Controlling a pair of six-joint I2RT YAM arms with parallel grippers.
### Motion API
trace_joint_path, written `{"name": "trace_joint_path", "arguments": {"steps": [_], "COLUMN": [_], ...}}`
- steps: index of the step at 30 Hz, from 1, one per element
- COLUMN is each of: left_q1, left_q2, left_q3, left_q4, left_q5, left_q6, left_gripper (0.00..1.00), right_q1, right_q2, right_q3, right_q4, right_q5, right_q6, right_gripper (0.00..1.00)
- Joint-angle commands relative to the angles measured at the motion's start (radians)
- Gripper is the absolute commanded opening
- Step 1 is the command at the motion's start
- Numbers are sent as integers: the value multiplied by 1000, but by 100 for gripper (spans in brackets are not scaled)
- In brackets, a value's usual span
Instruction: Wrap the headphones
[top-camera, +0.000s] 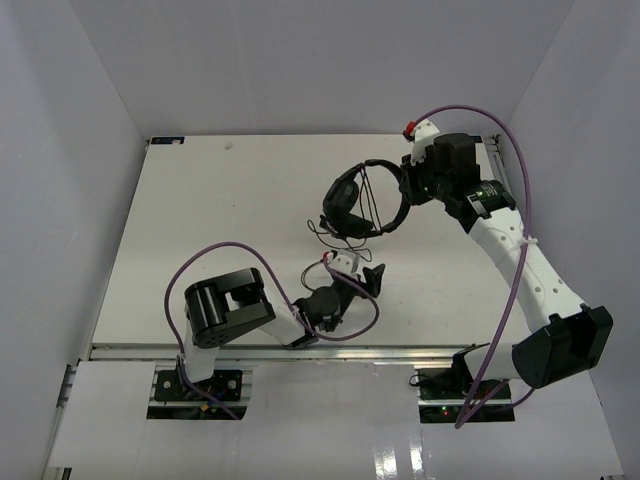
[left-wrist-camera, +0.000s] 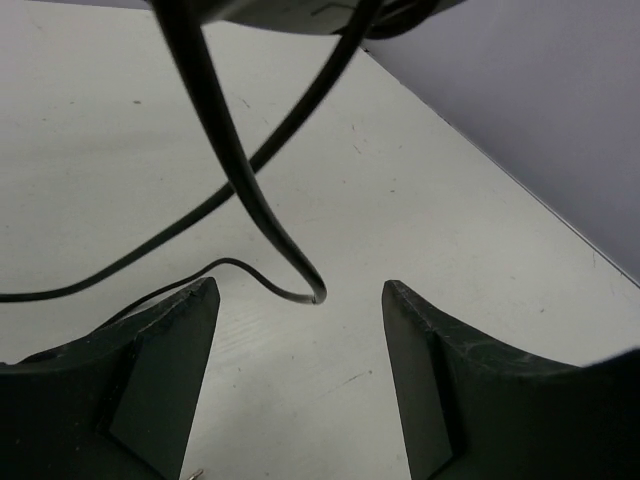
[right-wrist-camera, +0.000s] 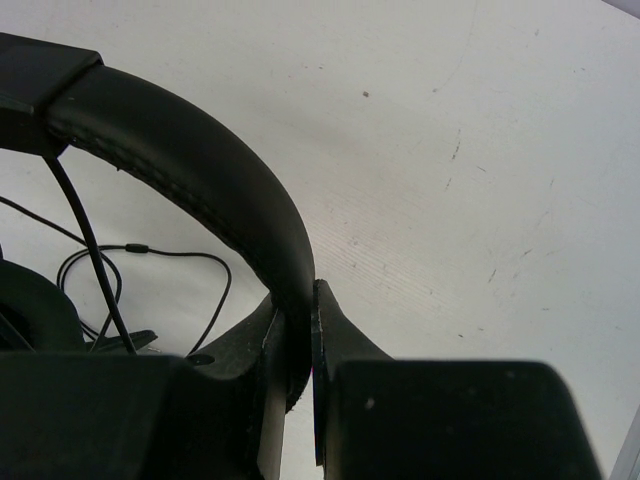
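One pair of headphones (top-camera: 352, 200) is over the far right part of the one table (top-camera: 200, 200), its headband (right-wrist-camera: 190, 160) clamped between the two fingers of the right gripper (right-wrist-camera: 300, 325), while the left gripper (left-wrist-camera: 300, 300) has its two fingers spread apart, one thin cable (left-wrist-camera: 235, 170) looping down just ahead of them.

— What is the counter (top-camera: 200, 220) like?
— Off-white and flat, scuffed, with small dark specks.
— And what is over it?
— Black headphones (top-camera: 345, 200), held up clear of it. Their thin cable (right-wrist-camera: 185, 254) lies in loose loops just near-left of the headphones.
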Motion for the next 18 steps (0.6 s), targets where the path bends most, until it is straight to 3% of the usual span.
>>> {"name": "trace_joint_path", "arguments": {"steps": [1, 3, 10, 18], "left_q1": [32, 43, 46, 26], "left_q2": [7, 13, 9, -190], "left_q3": [63, 85, 64, -113], "left_q4": [152, 133, 158, 128], "left_q5": [4, -4, 102, 403], "left_q6": [10, -2, -18, -76], "left_gripper": [71, 63, 4, 0], "right_q1": [-4, -4, -5, -11], "right_q2": [-47, -47, -53, -67], "right_q3": [8, 8, 1, -17], "right_q4": [55, 55, 56, 72], "right_q5": [-38, -41, -36, 22], "right_q6": [34, 35, 34, 19], "right_gripper": [8, 8, 8, 8]}}
